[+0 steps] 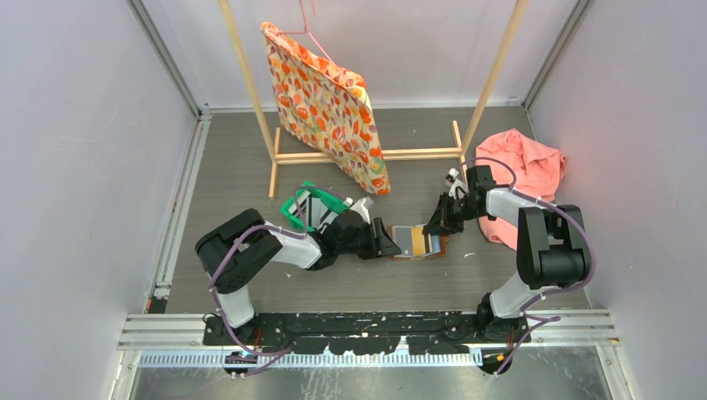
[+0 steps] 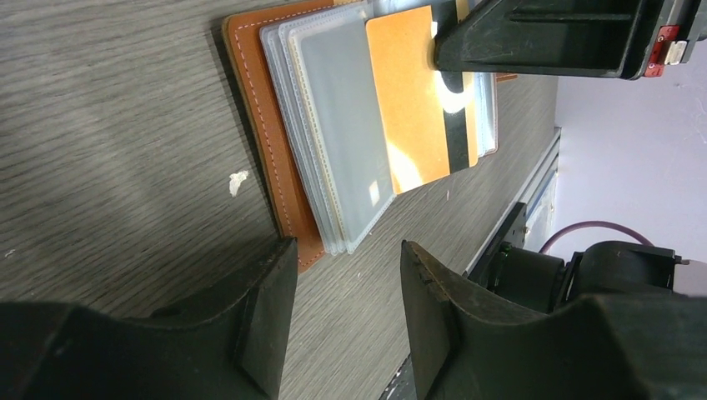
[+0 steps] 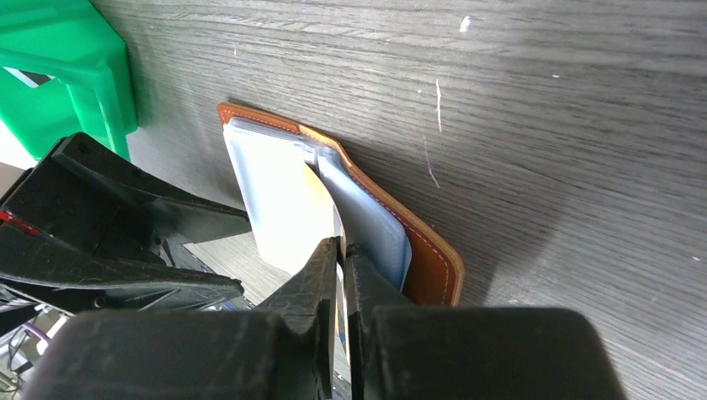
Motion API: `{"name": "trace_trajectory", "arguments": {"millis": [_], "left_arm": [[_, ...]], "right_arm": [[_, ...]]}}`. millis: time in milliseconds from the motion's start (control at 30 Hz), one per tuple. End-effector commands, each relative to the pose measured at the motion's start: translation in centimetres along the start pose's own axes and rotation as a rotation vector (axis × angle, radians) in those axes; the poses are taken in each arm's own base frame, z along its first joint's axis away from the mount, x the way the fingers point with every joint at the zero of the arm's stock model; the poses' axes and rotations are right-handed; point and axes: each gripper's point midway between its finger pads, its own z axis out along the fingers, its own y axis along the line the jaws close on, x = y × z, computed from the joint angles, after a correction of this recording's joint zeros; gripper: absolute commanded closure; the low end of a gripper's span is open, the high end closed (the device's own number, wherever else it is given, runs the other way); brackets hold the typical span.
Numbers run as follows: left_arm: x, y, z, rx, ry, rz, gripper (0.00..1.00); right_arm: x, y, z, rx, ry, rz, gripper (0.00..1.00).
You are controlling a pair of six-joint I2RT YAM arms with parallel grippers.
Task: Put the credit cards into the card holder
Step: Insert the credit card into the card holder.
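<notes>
One gold card is going into the wallet.

From above, the brown wallet (image 1: 414,242) lies open on the table (image 1: 250,167), with the left hand (image 1: 390,243) and the right hand (image 1: 435,227) on either side. In the left hand's view, its fingers (image 2: 267,292) are apart and hold nothing, and the gold card (image 2: 408,100) lies over the clear pockets (image 2: 342,142). In the right hand's view, its fingers (image 3: 321,275) pinch the gold card, which looks only partly in. I cannot see other cards, so more may be left.

Stitched leather card holder (image 2: 258,125), glossy clear plastic sleeves (image 2: 333,125), shiny orange card (image 2: 404,92), matt table (image 2: 108,125), perhaps laminate.
</notes>
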Motion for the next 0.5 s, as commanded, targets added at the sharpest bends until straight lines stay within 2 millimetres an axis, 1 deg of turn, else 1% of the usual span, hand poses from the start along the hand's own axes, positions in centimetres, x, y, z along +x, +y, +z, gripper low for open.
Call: {"name": "trace_trajectory", "arguments": {"millis": [0,267,467], "left_arm": [[-0.6,-0.9,0.0,0.011,0.005,0.021,0.50],[-0.4,0.6,0.0,-0.095,0.030,0.017,0.59],[-0.2,1.5,0.4,-0.157,0.061,0.016,0.65]], "right_arm": [[-0.7,-0.5,0.2,0.038,-0.007,-0.016,0.91],[-0.4,-0.1,0.6,0.034,0.016,-0.031,0.91],[-0.5,0.4,0.6,0.012,0.014,-0.040,0.92]]}}
